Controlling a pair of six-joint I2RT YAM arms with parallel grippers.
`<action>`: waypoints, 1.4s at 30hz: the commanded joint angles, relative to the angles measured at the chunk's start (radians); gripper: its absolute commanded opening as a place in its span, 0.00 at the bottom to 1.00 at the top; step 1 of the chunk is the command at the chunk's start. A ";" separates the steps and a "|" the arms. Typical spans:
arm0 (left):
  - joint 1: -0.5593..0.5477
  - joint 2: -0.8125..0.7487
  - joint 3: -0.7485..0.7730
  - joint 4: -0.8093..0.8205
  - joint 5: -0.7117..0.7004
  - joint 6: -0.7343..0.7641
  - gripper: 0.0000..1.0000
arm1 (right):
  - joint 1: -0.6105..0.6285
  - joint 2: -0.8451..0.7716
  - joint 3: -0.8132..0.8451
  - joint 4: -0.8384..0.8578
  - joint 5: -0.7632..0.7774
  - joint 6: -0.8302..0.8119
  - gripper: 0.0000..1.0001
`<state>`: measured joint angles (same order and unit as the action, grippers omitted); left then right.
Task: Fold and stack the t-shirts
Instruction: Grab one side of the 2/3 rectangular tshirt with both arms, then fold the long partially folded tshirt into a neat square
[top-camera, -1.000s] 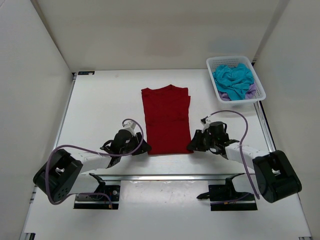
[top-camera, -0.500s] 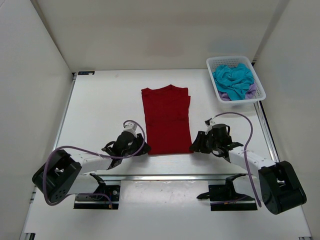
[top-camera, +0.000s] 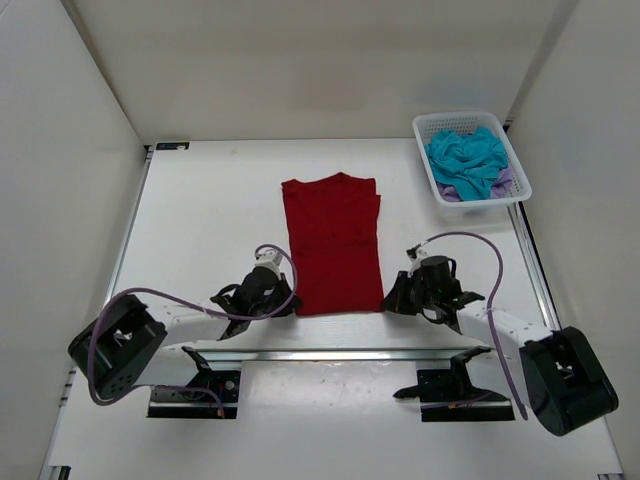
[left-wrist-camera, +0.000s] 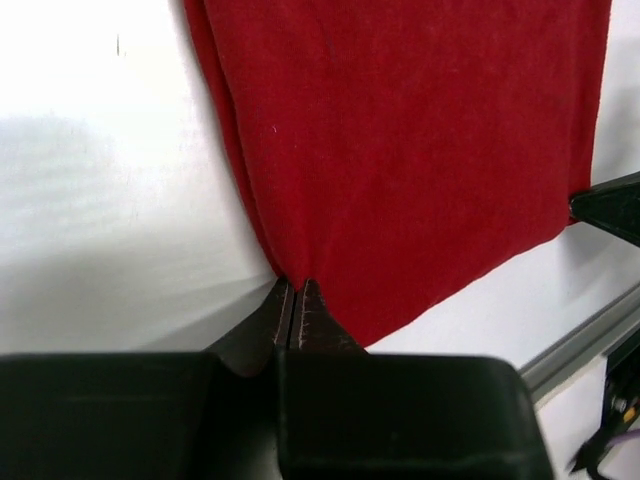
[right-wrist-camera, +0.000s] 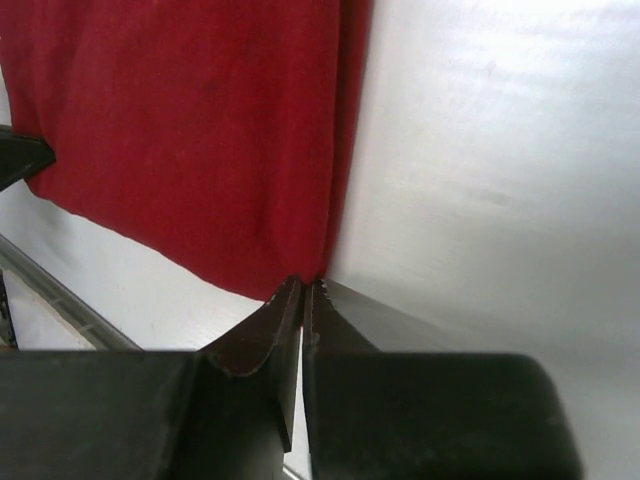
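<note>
Left gripper (left-wrist-camera: 294, 292): we see jaws pressed together at the red t-shirt (top-camera: 332, 240)'s near-left corner; grip unclear.
Red t-shirt: flat, centre.
Right gripper (right-wrist-camera: 304, 287): jaws together at its near-right corner; grip unclear.
Basket (top-camera: 522, 187): far right, holds teal t-shirt (top-camera: 467, 155), lavender t-shirt (top-camera: 505, 181).

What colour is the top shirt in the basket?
Teal-blue: that t-shirt shows best in the top external view.

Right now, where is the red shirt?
In the overhead view the red shirt lies flat in the middle of the table, left of the white basket. The left end effector and right end effector pinch its near corners.
</note>
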<state>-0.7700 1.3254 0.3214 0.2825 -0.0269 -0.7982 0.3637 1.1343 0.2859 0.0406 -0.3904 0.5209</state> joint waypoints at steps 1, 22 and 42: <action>-0.040 -0.061 -0.062 -0.230 -0.012 0.002 0.00 | 0.065 -0.094 -0.053 -0.079 0.025 0.033 0.00; 0.352 -0.030 0.600 -0.595 0.245 0.197 0.00 | -0.106 0.085 0.597 -0.282 -0.053 -0.090 0.00; 0.561 0.628 1.213 -0.482 0.148 0.113 0.61 | -0.206 0.961 1.500 -0.439 -0.061 -0.154 0.36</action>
<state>-0.2493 2.0560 1.5723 -0.2745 0.1452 -0.6636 0.1574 2.1529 1.7538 -0.3801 -0.4633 0.3862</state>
